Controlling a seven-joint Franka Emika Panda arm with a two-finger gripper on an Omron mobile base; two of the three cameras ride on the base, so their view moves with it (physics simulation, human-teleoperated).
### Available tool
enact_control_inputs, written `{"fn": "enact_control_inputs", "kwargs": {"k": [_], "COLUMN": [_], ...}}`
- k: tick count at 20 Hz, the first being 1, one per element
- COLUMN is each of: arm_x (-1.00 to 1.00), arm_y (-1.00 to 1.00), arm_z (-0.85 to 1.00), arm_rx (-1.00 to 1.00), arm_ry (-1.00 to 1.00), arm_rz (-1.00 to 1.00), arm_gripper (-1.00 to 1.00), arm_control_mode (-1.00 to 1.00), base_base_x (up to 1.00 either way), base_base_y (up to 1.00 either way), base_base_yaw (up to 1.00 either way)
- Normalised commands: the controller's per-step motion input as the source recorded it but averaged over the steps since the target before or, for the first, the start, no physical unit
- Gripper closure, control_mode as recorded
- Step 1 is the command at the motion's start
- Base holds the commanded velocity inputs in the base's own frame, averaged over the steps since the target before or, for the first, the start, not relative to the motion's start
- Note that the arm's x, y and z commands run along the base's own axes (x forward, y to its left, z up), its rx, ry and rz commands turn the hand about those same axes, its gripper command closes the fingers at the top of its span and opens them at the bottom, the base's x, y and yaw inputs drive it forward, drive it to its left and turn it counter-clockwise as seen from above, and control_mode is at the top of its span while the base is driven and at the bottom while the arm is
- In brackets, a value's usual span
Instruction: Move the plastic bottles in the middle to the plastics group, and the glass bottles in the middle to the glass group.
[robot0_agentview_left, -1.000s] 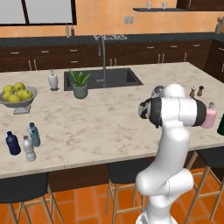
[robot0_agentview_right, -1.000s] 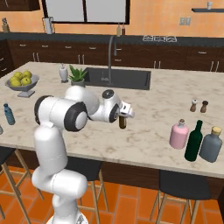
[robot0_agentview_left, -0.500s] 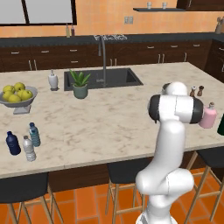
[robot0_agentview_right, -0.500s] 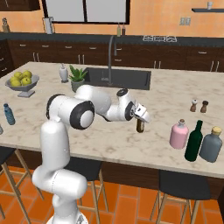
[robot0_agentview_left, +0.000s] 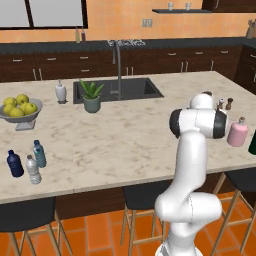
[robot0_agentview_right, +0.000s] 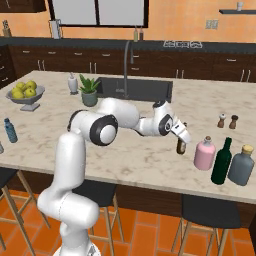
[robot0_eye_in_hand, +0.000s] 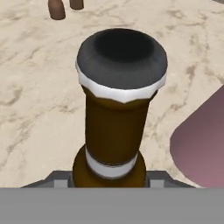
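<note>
- Gripper (robot0_agentview_right: 181, 141) clamped on the brown bottle (robot0_agentview_right: 181, 145); in the hand view the bottle's neck and dark cap (robot0_eye_in_hand: 121, 57) rise between the finger tips, seated low at the jaws.
- Brown bottle carried upright, long axis vertical, base close above or on the counter (robot0_agentview_right: 125, 160); contact not discernible.
- Pink bottle (robot0_agentview_right: 204, 153) just beside the held bottle, on the side away from the arm; its rounded shoulder visible at the edge of the hand view (robot0_eye_in_hand: 201, 148).
- Dark green bottle (robot0_agentview_right: 221, 162) next beyond the pink one, with a grey bottle (robot0_agentview_right: 241, 165) touching or nearly touching it further out.
- Salt and pepper shakers (robot0_agentview_right: 227, 121) well apart, behind that row.
- Judged direction for the coming move: glass group begins with the pink bottle, already beside the held bottle; it needs only to be set down and let go there.
- Teal bottle (robot0_agentview_left: 39, 153) already standing near the navy bottle (robot0_agentview_left: 15, 163) and the clear bottle (robot0_agentview_left: 33, 169) at the far left end of the counter.
- Fruit bowl (robot0_agentview_left: 17, 117), plant (robot0_agentview_left: 91, 97) and sink (robot0_agentview_left: 118, 89) well apart from the work.
</note>
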Motion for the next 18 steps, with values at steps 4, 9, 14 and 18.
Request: {"fn": "enact_control_inputs", "kwargs": {"k": [4, 9, 14, 18], "arm_x": [-0.17, -0.15, -0.25, -0.04], "arm_y": [-0.56, -0.25, 0.01, 0.0], "arm_z": [-0.16, -0.29, -0.44, -0.41], "arm_rx": [0.07, 0.01, 0.0, -0.02], "arm_ry": [0.0, 0.0, 0.0, 0.0], "arm_rz": [-0.16, -0.11, -0.05, -0.07], "arm_gripper": [1.0, 1.0, 1.0, 1.0], "arm_control_mode": [-1.0, -1.0, -1.0, -1.0], "base_base_x": [0.0, 0.0, 0.0, 0.0], "base_base_y": [0.0, 0.0, 0.0, 0.0], "base_base_yaw": [0.0, 0.0, 0.0, 0.0]}}
